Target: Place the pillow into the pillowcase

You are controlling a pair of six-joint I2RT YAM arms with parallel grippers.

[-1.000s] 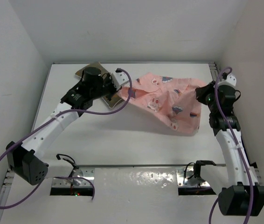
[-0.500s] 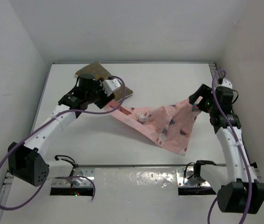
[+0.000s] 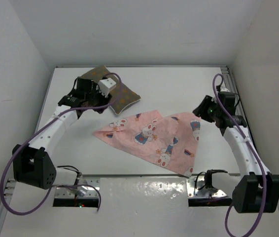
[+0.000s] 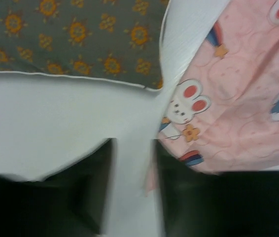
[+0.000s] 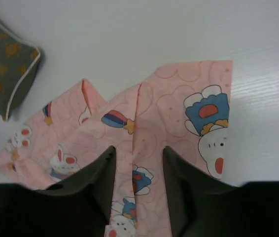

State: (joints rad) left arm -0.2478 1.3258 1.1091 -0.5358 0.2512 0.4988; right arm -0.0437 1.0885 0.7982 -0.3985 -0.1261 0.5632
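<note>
On the white table (image 3: 179, 89), at eleven o'clock, the pillow (image 3: 124, 95) is covered in olive-brown fabric, patterned with a grid of orange flowers and edged with pale piping. The pillowcase (image 3: 149, 136) is printed in pale pink with white rabbits, blue and red patches.

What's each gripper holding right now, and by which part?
Nothing. The left gripper is open over bare table beside the pillow. The right gripper is open above the pillowcase, which lies flat.
</note>
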